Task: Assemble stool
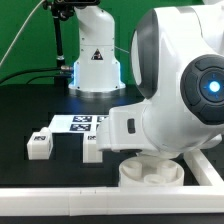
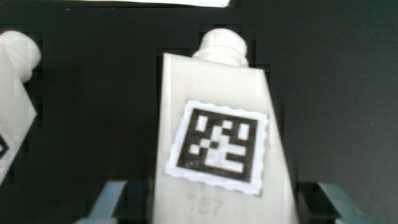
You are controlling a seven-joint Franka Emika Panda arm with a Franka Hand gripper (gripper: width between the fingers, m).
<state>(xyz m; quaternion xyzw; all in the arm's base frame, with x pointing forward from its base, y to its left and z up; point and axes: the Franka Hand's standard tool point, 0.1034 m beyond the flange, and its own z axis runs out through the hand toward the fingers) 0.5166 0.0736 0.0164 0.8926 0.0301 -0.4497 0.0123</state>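
Note:
In the wrist view a white stool leg [image 2: 214, 110] with a black-and-white marker tag and a rounded peg at its far end lies lengthwise between my fingers [image 2: 118, 200]. My gripper [image 2: 222, 202] is shut on this leg, one finger at each long side. A second white leg [image 2: 16, 85] lies beside it. In the exterior view the arm's bulky body hides the gripper. Two tagged legs [image 1: 40, 146] [image 1: 92, 146] lie on the black table, and the round white seat [image 1: 150, 173] sits low in front, partly under the arm.
The marker board [image 1: 76, 123] lies flat on the table behind the legs. A long white border rail [image 1: 60, 196] runs along the table's front edge. The arm's white base [image 1: 95, 60] stands at the back against a green wall.

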